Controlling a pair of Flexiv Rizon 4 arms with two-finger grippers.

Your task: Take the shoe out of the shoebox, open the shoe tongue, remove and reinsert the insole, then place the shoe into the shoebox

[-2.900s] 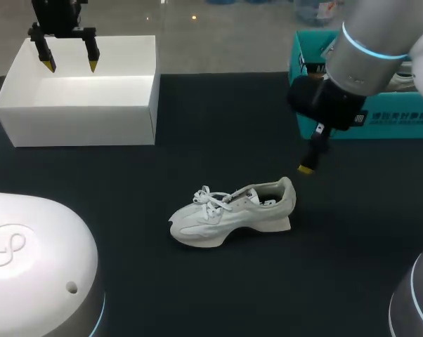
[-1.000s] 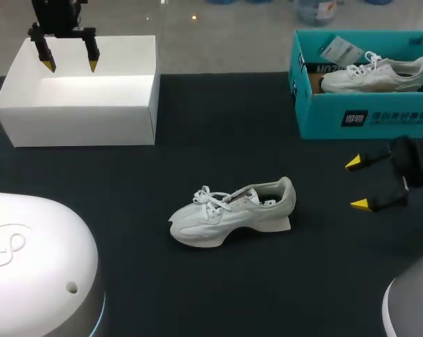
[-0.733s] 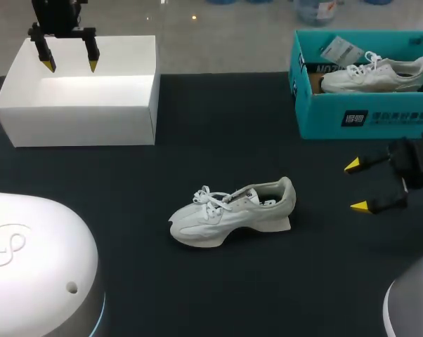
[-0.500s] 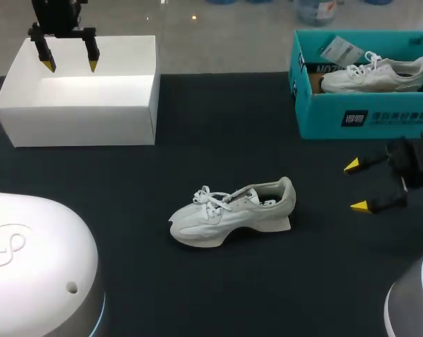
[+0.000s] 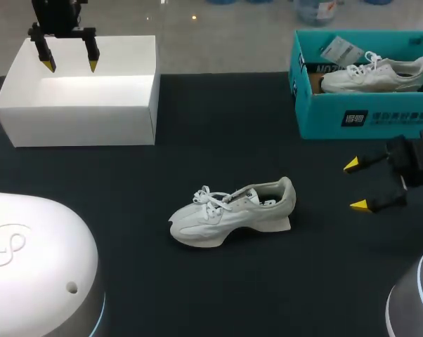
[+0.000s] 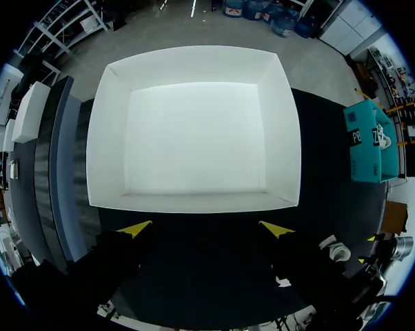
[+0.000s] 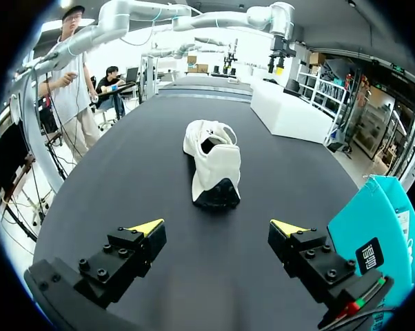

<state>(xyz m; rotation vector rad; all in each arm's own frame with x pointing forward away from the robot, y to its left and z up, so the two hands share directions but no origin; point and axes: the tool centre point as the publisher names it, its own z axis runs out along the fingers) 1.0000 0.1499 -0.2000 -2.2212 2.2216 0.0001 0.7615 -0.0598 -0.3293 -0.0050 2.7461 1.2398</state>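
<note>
Lying on its sole near the middle of the dark surface (image 5: 225, 119), a white shoe (image 5: 232, 209) sits outside any box. Its long axis runs across the robot's front, with the toe toward the robot's left and the heel and open collar toward the right. White laces cross loosely over the tongue.

The right gripper (image 5: 356, 184) hovers low over the surface beyond the heel end, near the shoe but not touching it. Its yellow-tipped fingers (image 5: 360, 205) are spread wide, hold nothing, and point along the shoe's length. In the right wrist view the heel faces the gripper squarely, straight ahead and centred on the gap between the fingers.

The left gripper (image 5: 71, 67) hangs over an open, empty white box (image 5: 85, 123) at the far left corner, well apart from the shoe. Its fingers are also spread and empty.

A teal shoebox (image 5: 359, 119) at the far right holds a second shoe (image 5: 373, 74).

The shoe appears ready for the tongue to be opened. The right arm is clearly the nearer one, but it meets the heel first, and the tongue and laces lie further along toward the toe.
</note>
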